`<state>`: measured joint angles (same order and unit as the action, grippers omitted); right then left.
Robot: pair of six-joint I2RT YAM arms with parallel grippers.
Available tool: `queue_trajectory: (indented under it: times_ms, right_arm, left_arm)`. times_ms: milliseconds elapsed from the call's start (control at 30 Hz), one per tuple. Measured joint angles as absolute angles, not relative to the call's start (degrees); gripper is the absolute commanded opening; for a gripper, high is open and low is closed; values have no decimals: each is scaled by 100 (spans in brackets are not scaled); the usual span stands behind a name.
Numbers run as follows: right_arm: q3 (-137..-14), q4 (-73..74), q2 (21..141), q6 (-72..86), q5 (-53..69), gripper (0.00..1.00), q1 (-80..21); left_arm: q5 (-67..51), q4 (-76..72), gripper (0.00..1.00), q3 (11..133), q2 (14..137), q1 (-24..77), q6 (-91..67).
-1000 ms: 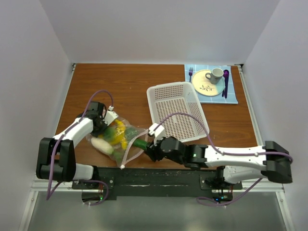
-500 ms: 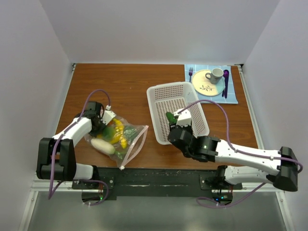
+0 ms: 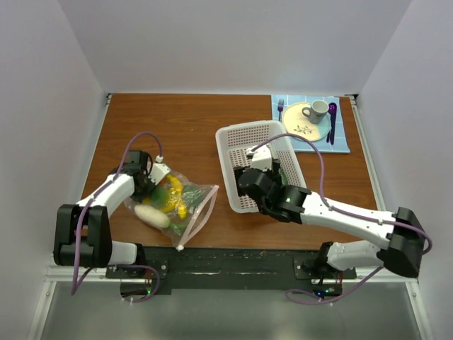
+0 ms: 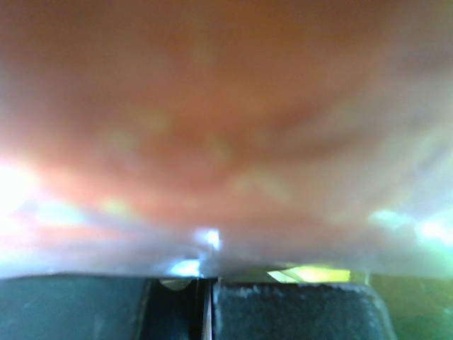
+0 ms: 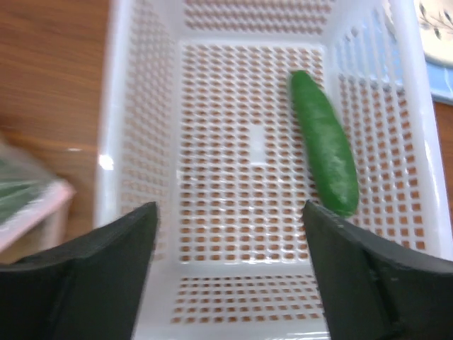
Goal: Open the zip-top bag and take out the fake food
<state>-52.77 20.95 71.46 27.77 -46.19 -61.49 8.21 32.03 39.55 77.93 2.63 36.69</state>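
Green cucumber (image 5: 324, 142) in white basket (image 5: 226, 106), clearest from right wrist

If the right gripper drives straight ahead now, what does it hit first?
Probably the bare floor of the white perforated basket, between the open jaws of the right gripper. The cucumber lies right of that line; depth unclear.

1 zip-top bag (image 3: 192, 197) | 1 basket (image 3: 258, 145) | 1 cucumber (image 5: 325, 152) | 1 plate (image 3: 297, 126) — 1 mug (image 3: 316, 111)
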Motion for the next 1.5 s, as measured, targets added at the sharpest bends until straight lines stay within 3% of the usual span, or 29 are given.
queue_trajectory:
  times_ms: [67,100,167,200,267,400,533,567,667,867,1067,1300,1500]
  right_arm:
    - [-5282,1789,6888,2563,-4615,51,-6608]
    - [-5284,1662,6855,2469,-4609,36,-6836]
    - [-5323,1304,6967,2226,-4587,20,-7540]
    - [-5325,1184,7089,2112,-4545,6,-7728]
    - [-5325,897,7487,1957,-4475,2,-8167]
    - [-5312,456,8429,1872,-4235,11,-8490]
    - [-5210,-64,8984,1743,-4134,27,-8475]
    - [-5203,-211,9087,1682,-4123,41,-8464]
    - [-5212,-679,9376,1529,-4086,55,-8385]
    - [-5360,-1343,10027,1378,-3706,73,-7852]
    - [-5782,-1678,10628,1162,-3642,78,-7561]
    - [-6547,-1798,11273,1000,-3640,76,-7500]
    - [-6587,-1817,11380,1120,-3623,58,-7448]
  left_arm:
    - [821,3183,0,3946,7793,263,3682]
    - [821,3179,0,3946,7797,263,3691]
    - [825,3170,0,3946,7811,263,3708]
    - [825,3164,0,3946,7822,263,3710]
    - [829,3159,0,3955,7841,263,3710]
    - [832,3205,0,4007,7878,263,3712]
    - [829,3236,0,4029,7889,263,3715]
    - [829,3238,0,4029,7889,263,3715]
    - [829,3251,0,4040,7889,263,3717]
    - [812,3308,0,4077,7902,263,3728]
    - [777,3341,0,4086,7902,263,3798]
    - [760,3350,0,4086,7900,263,3879]
    - [744,3354,0,4086,7889,259,3927]
